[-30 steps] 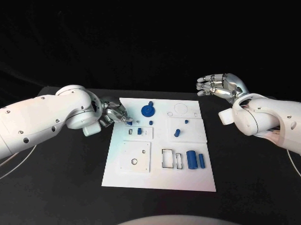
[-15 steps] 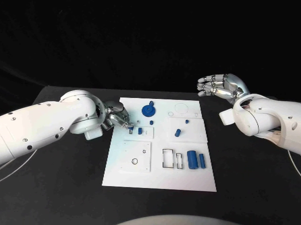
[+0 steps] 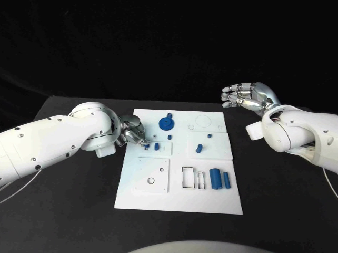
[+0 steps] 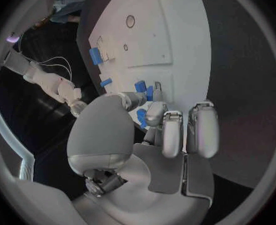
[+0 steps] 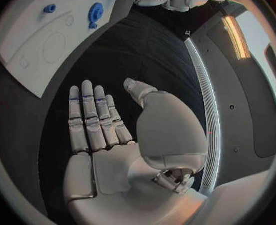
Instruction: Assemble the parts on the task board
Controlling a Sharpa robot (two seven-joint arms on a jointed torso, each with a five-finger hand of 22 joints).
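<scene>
Task board: the white task board (image 3: 180, 197) lay in the middle of the black surface (image 3: 290, 200).
Parts: a blue gear (image 3: 167, 124) stood near the board's far edge; two blue cylinders (image 3: 220, 180) lay toward its near right corner, beside a rectangular slot.
Left hand: the left hand (image 3: 132, 132) sat at the board's left edge, fingers curled over small blue parts (image 4: 145, 91). Whether it gripped one was hidden by the fingers; I cannot tell.
Right hand: the right hand (image 3: 247, 96) hovered off the board's far right corner, palm bare, fingers (image 5: 88, 117) half curled and slightly apart, holding nothing.
</scene>
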